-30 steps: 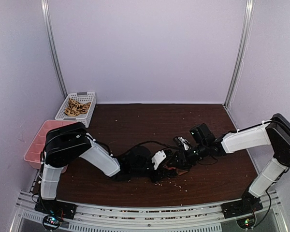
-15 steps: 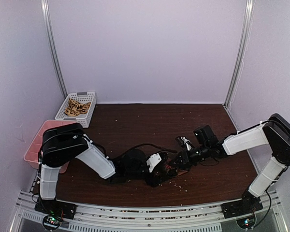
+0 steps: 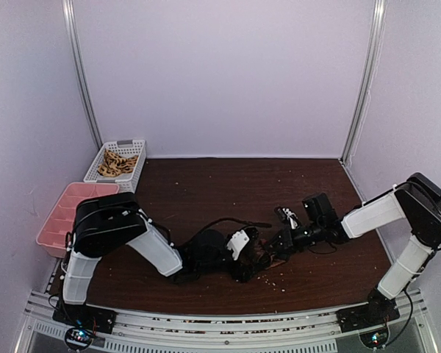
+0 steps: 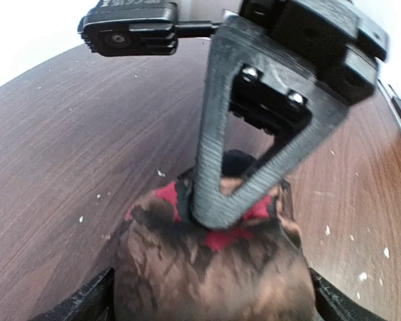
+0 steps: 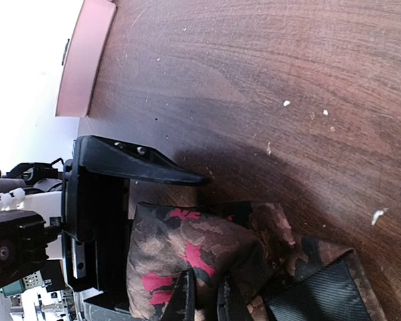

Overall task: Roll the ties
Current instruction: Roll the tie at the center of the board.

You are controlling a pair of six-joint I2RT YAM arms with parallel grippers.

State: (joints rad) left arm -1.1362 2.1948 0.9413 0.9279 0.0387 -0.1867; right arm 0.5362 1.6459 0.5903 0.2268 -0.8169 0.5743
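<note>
Rearward, white basket (image 3: 111, 181) holds ties (image 3: 117, 164); pink tray (image 3: 50, 220) beside.

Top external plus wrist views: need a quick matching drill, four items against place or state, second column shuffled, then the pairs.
Column A
1. left gripper
2. right gripper
3. white basket
4. pink tray

Column B
a. back left, holds tan ties
b. left side, next to the basket on its near side
c. pinched shut on the tie
d. jaws wide, one finger on each side of the tie

Pairs: 1-d, 2-c, 3-a, 4-b
</note>
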